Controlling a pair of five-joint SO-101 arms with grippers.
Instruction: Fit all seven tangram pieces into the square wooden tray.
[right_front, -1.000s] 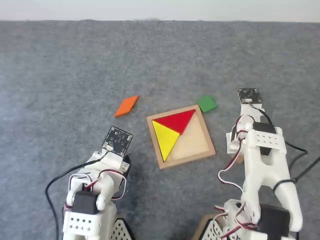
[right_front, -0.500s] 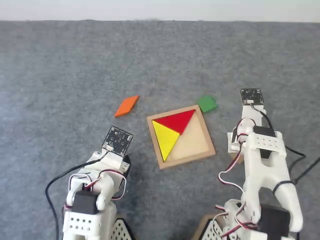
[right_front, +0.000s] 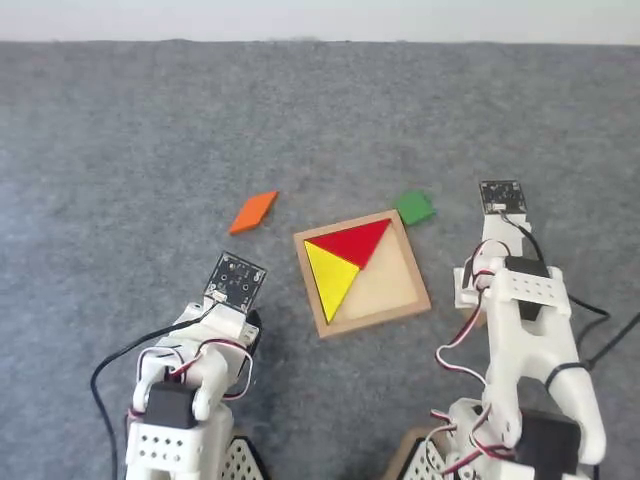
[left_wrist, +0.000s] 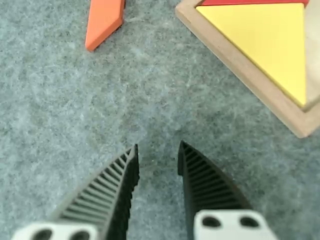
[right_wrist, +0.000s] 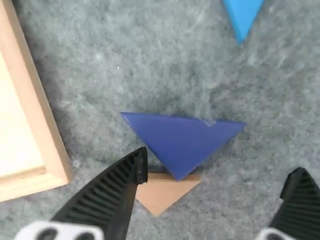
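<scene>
While the left arm has kept still, we see that the right arm has drawn back and sunk a little over the last second. No piece has moved. We judge it is settling for a pick: the right gripper (right_wrist: 220, 165) has its jaws spread wide around the dark blue triangle (right_wrist: 182, 137). The left gripper (left_wrist: 158, 146) hangs over bare carpet, jaws slightly apart, holding nothing.

We count two arms and one tray (right_front: 385, 285) between them. Two large triangles sit in it, red (right_front: 355, 243) and yellow (right_front: 332, 275). Five pieces lie outside:
- the dark blue triangle
- one orange parallelogram (right_front: 253, 212)
- one green square (right_front: 414, 208)
- one light blue triangle (right_wrist: 242, 15)
- one tan triangle (right_wrist: 162, 192), touching the dark blue one
</scene>
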